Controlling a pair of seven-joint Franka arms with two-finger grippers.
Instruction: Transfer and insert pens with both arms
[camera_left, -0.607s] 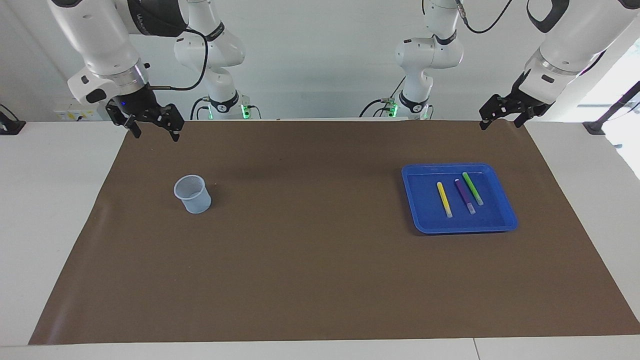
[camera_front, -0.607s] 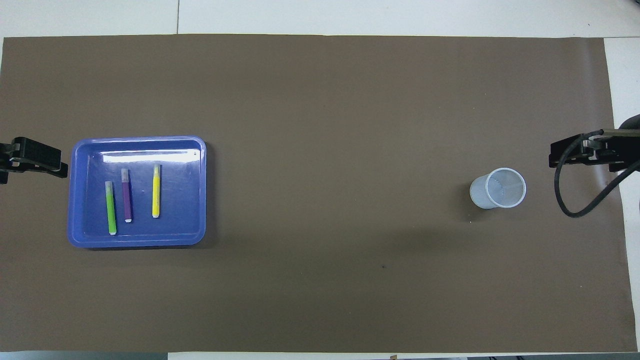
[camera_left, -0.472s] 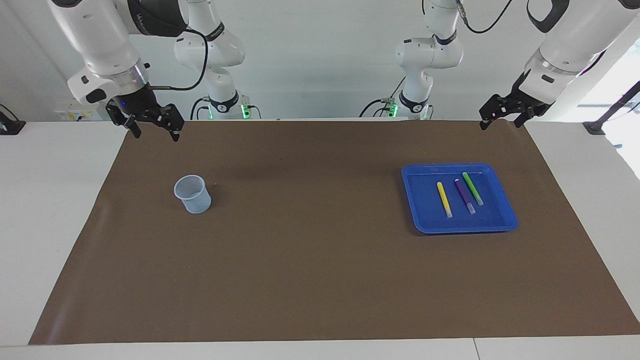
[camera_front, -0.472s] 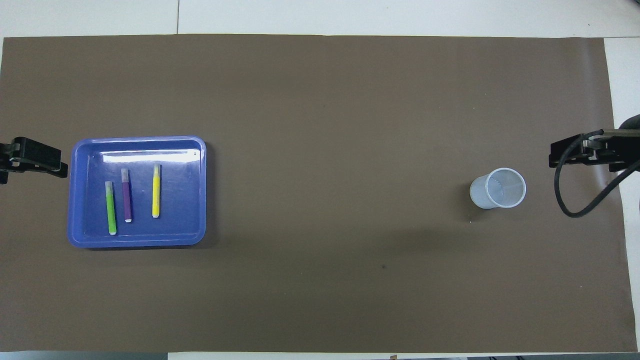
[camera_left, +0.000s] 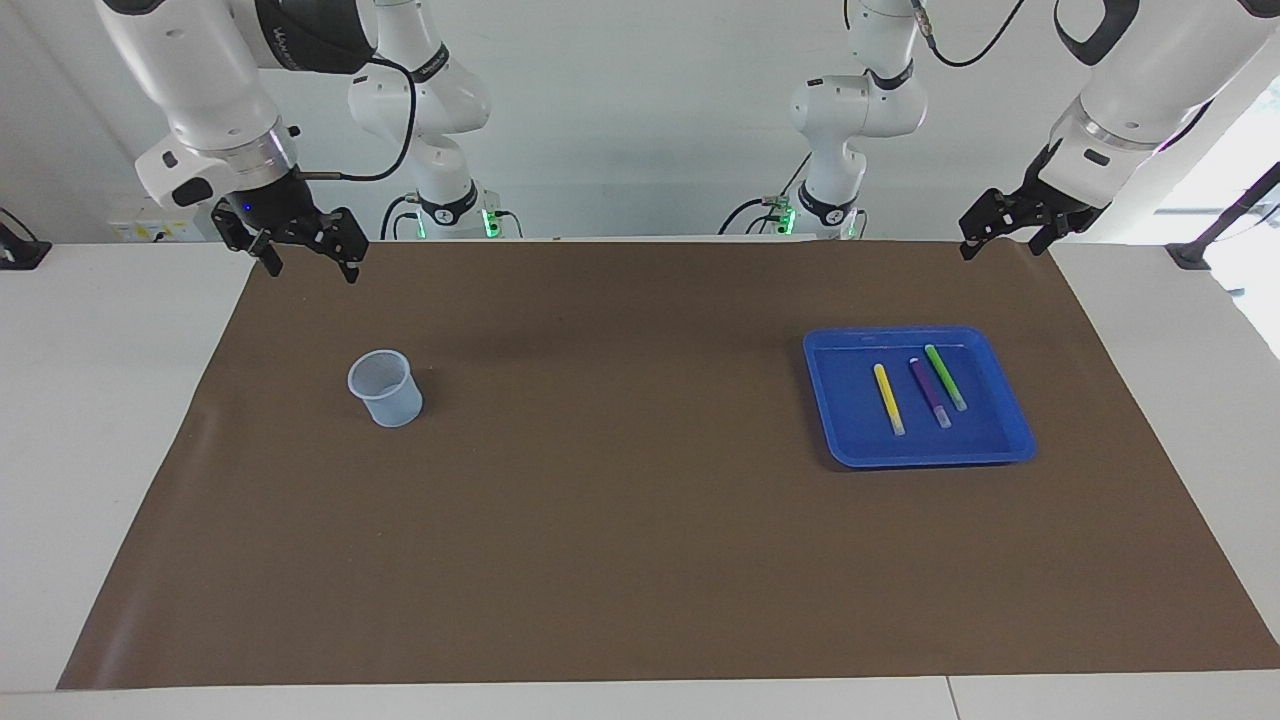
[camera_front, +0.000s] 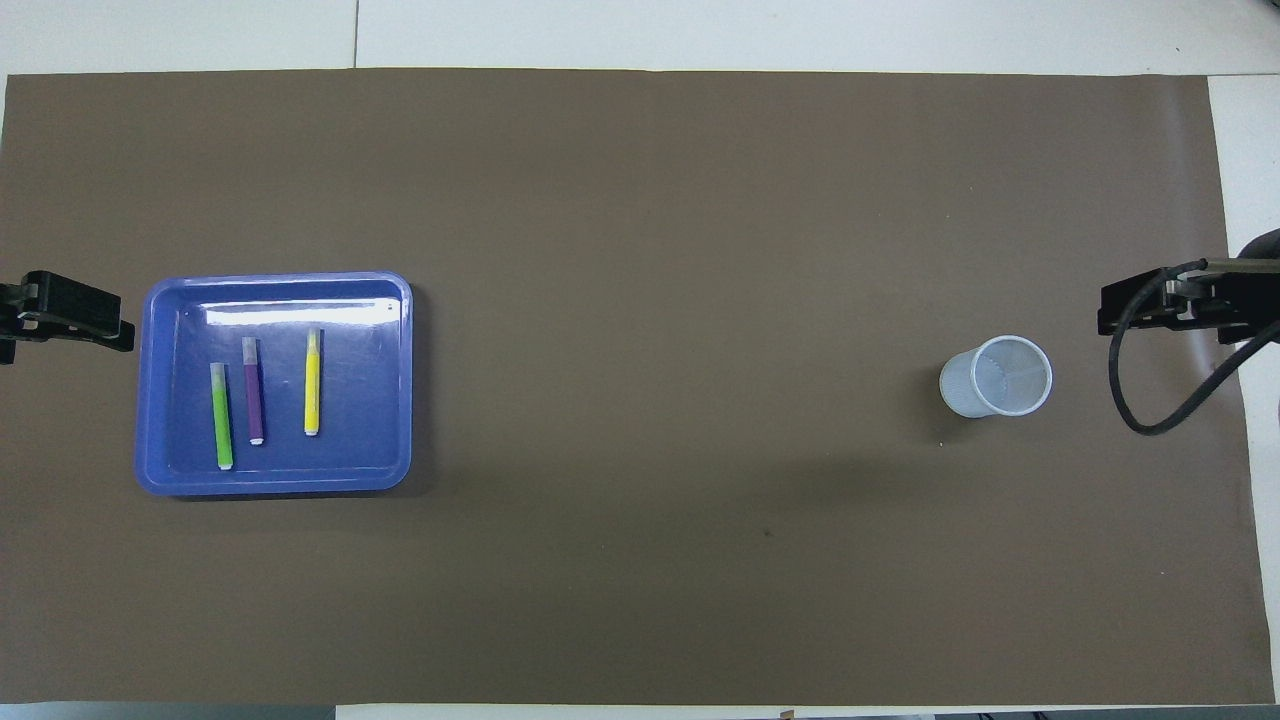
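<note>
- On the worktop (camera_left: 120, 420) lies a brown mat (camera_left: 640, 540), landmark for all below.
- Over the mat's two short ends, near the middle of each, hang the left hand (camera_left: 1003, 233) and the right hand (camera_left: 306, 252), each spread wide, holding nothing.
- Toward the mat's left-arm end sits a blue tray (camera_left: 830, 420).
- Toward its right-arm end stands a pale mesh cup (camera_left: 385, 389).
- In the tray lie the yellow pen (camera_left: 888, 398), purple pen (camera_left: 930, 393) and green pen (camera_left: 945, 377), side by side.
</note>
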